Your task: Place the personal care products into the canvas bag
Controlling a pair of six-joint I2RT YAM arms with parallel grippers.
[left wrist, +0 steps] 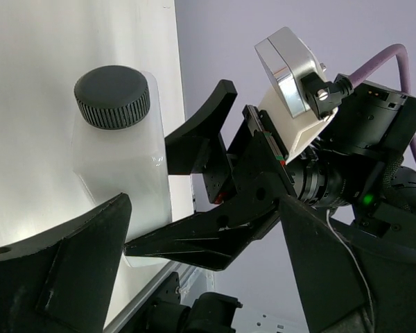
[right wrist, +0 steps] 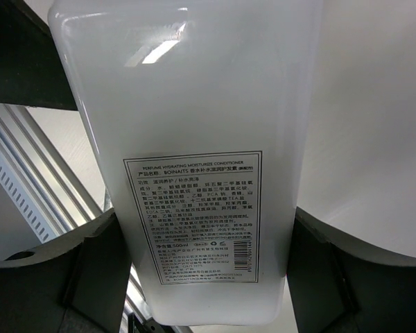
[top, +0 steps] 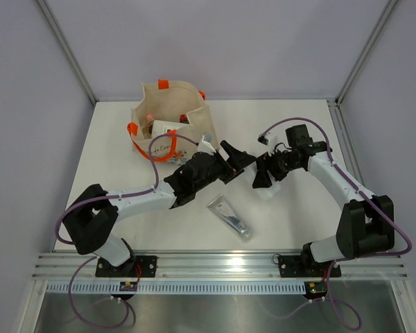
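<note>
Right tool (top: 262, 179) is pinching the white bottle (right wrist: 201, 104), long axis running across my fingers (right wrist: 76, 291), at mid counter (top: 298, 139). My left tool (top: 239, 158), spread wide, is facing it just beside. Canvas bag (top: 144, 118) is sitting far-left, nearer my left arm (top: 139, 201).

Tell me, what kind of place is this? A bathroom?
Probably a robot test lab, not a bathroom: two black-and-white robot arms bolted to a silver metal rail, a white table boxed in by plain grey walls, and a cloudy white plastic bottle in the right hand.
</note>
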